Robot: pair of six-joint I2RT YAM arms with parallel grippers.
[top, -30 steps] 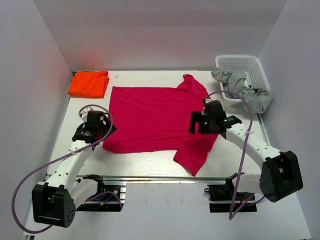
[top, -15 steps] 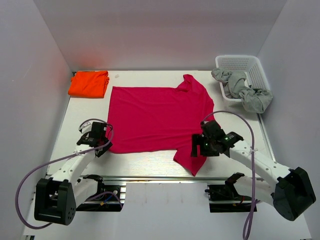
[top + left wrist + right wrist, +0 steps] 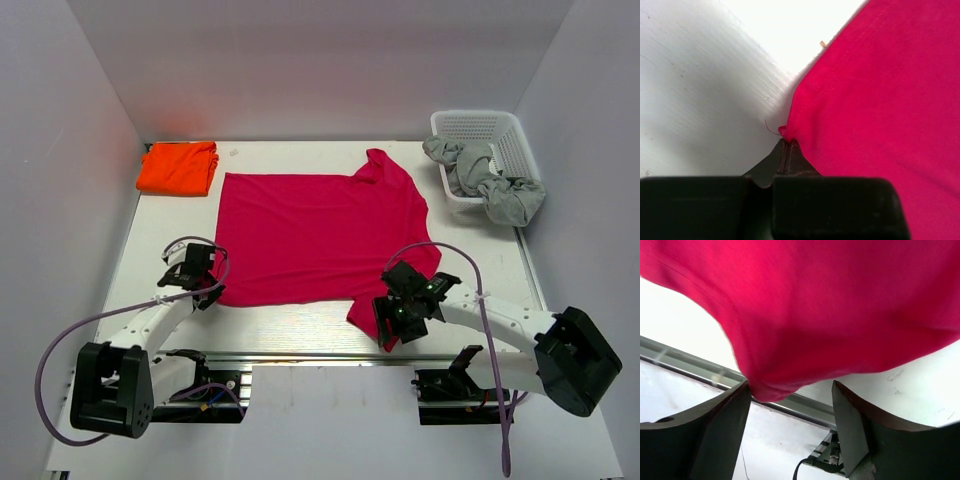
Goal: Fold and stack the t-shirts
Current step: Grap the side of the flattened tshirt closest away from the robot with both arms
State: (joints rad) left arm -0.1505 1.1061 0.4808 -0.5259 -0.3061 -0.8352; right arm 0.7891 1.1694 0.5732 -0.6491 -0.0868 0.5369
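The magenta-red t-shirt (image 3: 310, 235) lies spread flat in the middle of the table, one sleeve reaching toward the near edge. My left gripper (image 3: 207, 294) is shut on its near-left hem corner; the left wrist view shows the fingertips (image 3: 788, 142) pinching a small fold of red cloth (image 3: 880, 100). Over the near sleeve's end stands my right gripper (image 3: 386, 330), open. In the right wrist view the sleeve (image 3: 815, 305) hangs between the spread fingers (image 3: 790, 387), touching the left one. The orange t-shirt (image 3: 178, 167) lies folded at the far left corner.
A white basket (image 3: 500, 125) stands at the far right, with grey cloth (image 3: 490, 185) spilling over its near rim. A metal rail (image 3: 300, 357) runs along the table's near edge, just beyond the right gripper.
Both arms came toward the near edge. The left gripper closed on the shirt's hem corner. The right gripper moved from the shirt's right side to the near sleeve, its jaws narrowing.
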